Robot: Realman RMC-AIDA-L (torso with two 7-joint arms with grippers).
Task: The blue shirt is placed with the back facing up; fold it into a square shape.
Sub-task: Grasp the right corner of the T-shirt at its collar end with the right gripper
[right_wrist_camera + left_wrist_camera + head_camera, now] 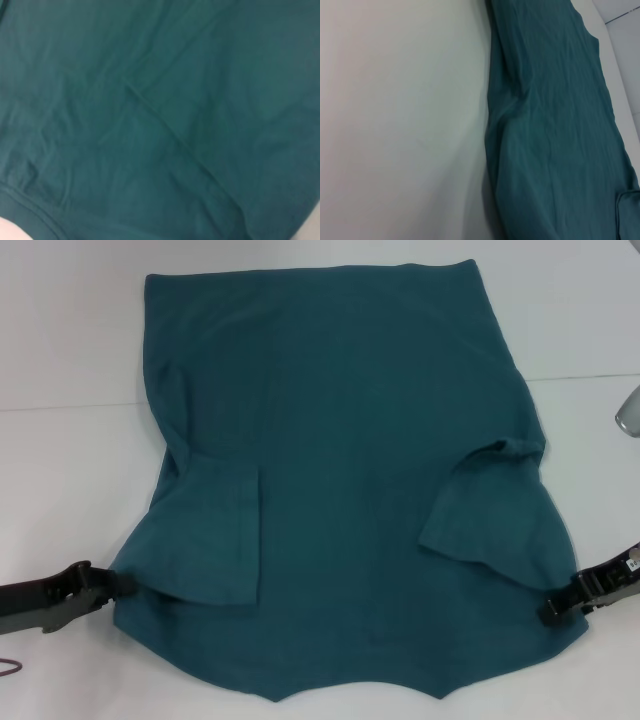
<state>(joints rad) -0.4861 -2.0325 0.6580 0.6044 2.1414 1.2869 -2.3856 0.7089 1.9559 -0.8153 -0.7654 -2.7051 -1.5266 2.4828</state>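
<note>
Blue shirt point(350, 440) lies spread flat on the white worktop point(70, 470), plain side up, no lettering showing. It fills the middle of my head view, straight hem at 12 o'clock, collar end at 6 o'clock near me. Both sleeves are folded inward over the body: one flap at about 8 o'clock, lying flat with a straight edge; the other at about 4 o'clock, bunched and creased where it turns over.

My left hand point(122, 583) is at 8 o'clock, low on the worktop, tip touching the shirt's shoulder edge just under the folded sleeve. Can't tell whether it's clamped on fabric or just against it. My right hand point(553, 608) is at 4 o'clock, tip at the opposite shoulder edge, also touching cloth. Same problem: grip state not readable.

Left wrist view: shirt side edge point(492, 125) running along bare worktop point(400, 125), cloth lightly rippled, no fingers visible. Right wrist view: almost all teal fabric point(160, 100) with one diagonal crease and a stitched hem near a corner, a sliver of worktop beyond.

A grey rounded object point(629, 410) sits at 3 o'clock, at the frame edge, well apart from the shirt.
</note>
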